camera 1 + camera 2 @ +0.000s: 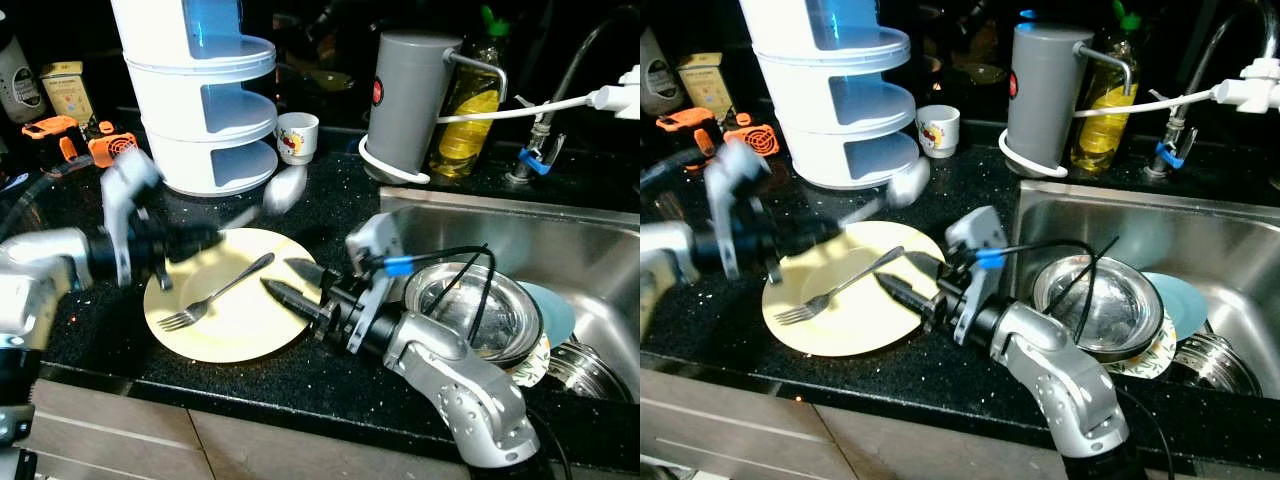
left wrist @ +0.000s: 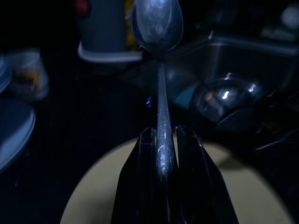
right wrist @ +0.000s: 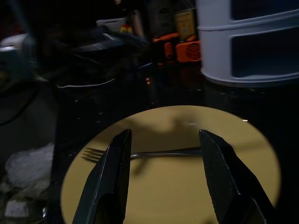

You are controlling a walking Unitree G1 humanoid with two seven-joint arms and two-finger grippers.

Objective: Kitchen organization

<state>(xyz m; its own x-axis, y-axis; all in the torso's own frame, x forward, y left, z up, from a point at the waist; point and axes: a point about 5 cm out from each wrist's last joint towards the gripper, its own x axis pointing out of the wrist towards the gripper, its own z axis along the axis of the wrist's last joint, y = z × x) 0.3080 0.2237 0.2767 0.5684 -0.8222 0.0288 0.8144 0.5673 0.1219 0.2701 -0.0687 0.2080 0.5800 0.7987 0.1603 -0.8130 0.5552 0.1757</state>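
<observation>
Fingers of our left gripper [image 2: 161, 154] clamp a spoon [image 2: 159, 28]; our right gripper [image 3: 163, 158] gapes over the plate's [image 1: 250, 335] fork [image 1: 215, 292].

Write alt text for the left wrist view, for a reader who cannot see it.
The left gripper holds a metal spoon by its handle, jaws shut on it, the bowl pointing away from the camera. Below lies a yellow plate on a dark counter; beyond are a steel bowl in the sink and a grey canister.
</observation>
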